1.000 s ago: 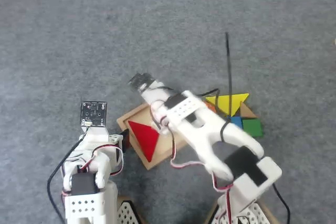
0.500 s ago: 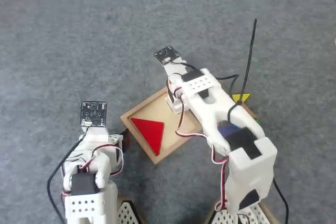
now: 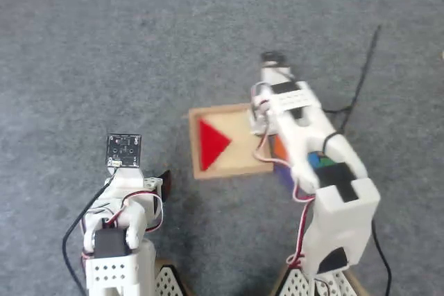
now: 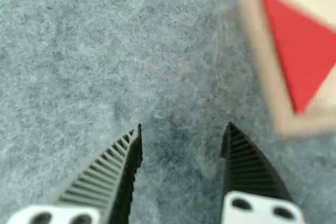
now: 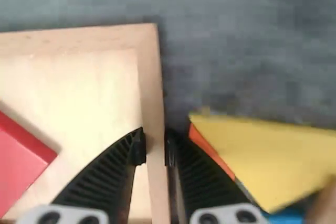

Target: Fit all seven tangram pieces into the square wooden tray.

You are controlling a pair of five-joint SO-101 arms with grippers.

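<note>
The square wooden tray (image 3: 229, 170) lies mid-table with a red triangle (image 3: 211, 142) inside at its left. My right gripper (image 3: 259, 124) is at the tray's right edge. In the right wrist view its fingers (image 5: 155, 141) are shut on the tray's rim (image 5: 149, 77), one finger inside and one outside. The red triangle (image 5: 18, 156) shows inside the tray, and a yellow piece (image 5: 262, 150) over an orange one (image 5: 198, 136) lies just outside the rim. My left gripper (image 4: 184, 129) hangs open over bare carpet, short of the tray's corner (image 4: 262, 51).
Orange (image 3: 279, 148), blue (image 3: 316, 159) and green (image 3: 334, 166) pieces lie right of the tray, mostly hidden under the right arm. A black cable (image 3: 361, 67) runs to the back right. Grey carpet spreads on all sides.
The right arm has swung to the right and back, dragging and turning the tray with it. The tray went from cornerwise to square-on. The left arm has not moved.
</note>
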